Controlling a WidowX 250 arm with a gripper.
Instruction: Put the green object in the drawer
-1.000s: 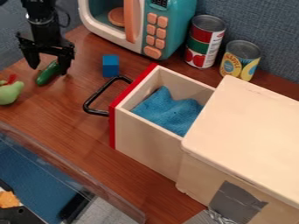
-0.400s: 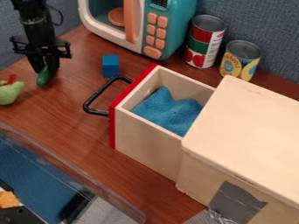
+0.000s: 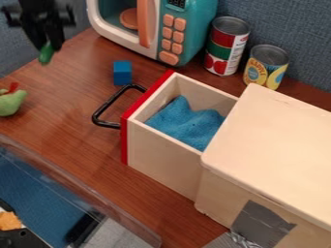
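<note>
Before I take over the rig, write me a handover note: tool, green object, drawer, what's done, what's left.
Tool: closed on the green object, held off the table at the upper left of the view.
Drawer: pulled open, red front and black handle toward the tool's side, a blue cloth inside.
Done: green object gripped and off the table; drawer open.
Left: carry it over the blue cube and drawer front, lower it in, release.
</note>
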